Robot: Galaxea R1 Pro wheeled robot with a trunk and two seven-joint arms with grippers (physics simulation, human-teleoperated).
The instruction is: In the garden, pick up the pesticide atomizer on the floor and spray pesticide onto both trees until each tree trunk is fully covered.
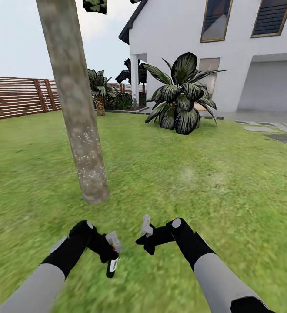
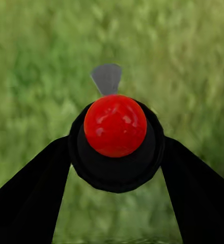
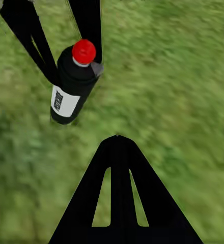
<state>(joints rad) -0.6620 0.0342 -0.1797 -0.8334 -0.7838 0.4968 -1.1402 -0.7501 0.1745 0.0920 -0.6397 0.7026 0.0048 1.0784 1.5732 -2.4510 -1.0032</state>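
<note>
Clamped in my left tool (image 1: 111,252), the pesticide atomizer (image 1: 112,266) hangs low over the grass (image 1: 195,182), red cap (image 2: 115,125) toward the wrist camera. My right tool (image 1: 146,229) has its fingers pressed together, holding nothing. At eleven o'clock stands the tree trunk (image 1: 76,108), flecked with whitish pesticide specks (image 1: 88,141).

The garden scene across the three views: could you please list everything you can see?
Thick beige-grey tree trunk: one, whitish specks low on it, left of centre.
Black atomizer bottle with red cap and white label: one, in left tool.
Green grass floor: throughout.
Brown slatted wooden fence: one, far left.
White house: one, behind right.
Dark broad-leaved plant: one, before the house.
Small palm: one, by the fence.
Grey paving slabs: several, right.
Left tool: black, shut on bottle.
Right tool: black with black fingers, nothing held, jaw state unclear.
</note>
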